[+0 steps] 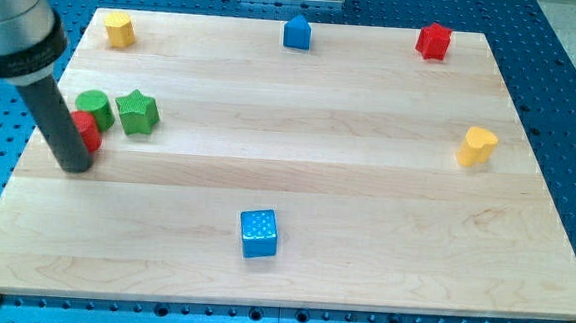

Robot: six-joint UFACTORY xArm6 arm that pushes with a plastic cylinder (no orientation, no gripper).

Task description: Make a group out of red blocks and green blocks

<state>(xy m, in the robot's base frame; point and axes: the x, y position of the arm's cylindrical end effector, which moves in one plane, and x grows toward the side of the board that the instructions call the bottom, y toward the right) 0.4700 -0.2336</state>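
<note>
wooden surface [366,196], broad bare room across middle. my tip [75,165] near view's left edge, touching left side of red block [88,131], shape partly hidden. green cylinder [94,107] just above it, green star [137,111] beside. second red block [434,40] at top right corner, well apart. no fingers on rod, state not applicable. blue cube [259,232] near bottom edge.

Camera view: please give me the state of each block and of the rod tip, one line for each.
my tip: on the board, touching the red block's left side.
red block: partly hidden by the rod, beside the green cylinder.
green cylinder: upright, grouped.
green star: flat, beside the cylinder.
red block at the view's top right: alone, not grouped.
yellow block, top left: alone.
blue block, top: alone.
yellow block, right: alone.
blue cube: alone.
</note>
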